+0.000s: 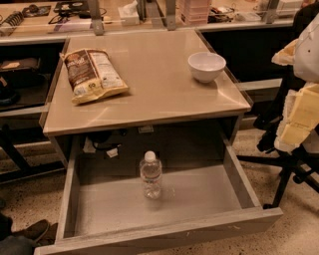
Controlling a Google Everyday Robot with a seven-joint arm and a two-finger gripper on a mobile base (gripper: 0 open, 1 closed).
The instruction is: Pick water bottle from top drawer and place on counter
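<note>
Standing upright on the pale floor of the top drawer (204, 199): one water bottle (150, 177), clear, ribbed, white cap on, placed near the middle of the drawer and slightly left of centre, touching no wall. The drawer is pulled fully out beneath the counter (159, 94), with its thick wood-grain front panel nearest the camera.

Counter, glossy beige top:
- chip bag (93, 74), brown and yellow, lying flat at the left side, angled.
- bowl (206, 66), white, upright, near the middle of the right edge, well apart from the bag.

Gripper (299, 117): cream-coloured, at the right edge of the view, below a white section of arm. It is off to the side of the counter and higher than the drawer, well apart from the bottle and holding nothing visible. Whether it is set wide or narrow cannot be told.

Behind the counter: a long lighter shelf (50, 31) with metal posts, carrying a tissue box (129, 15) and assorted small items too indistinct to name.

Floor (299, 231), speckled: dark chair legs (286, 174) at right; a shoe (34, 230) at the lower left corner.
</note>
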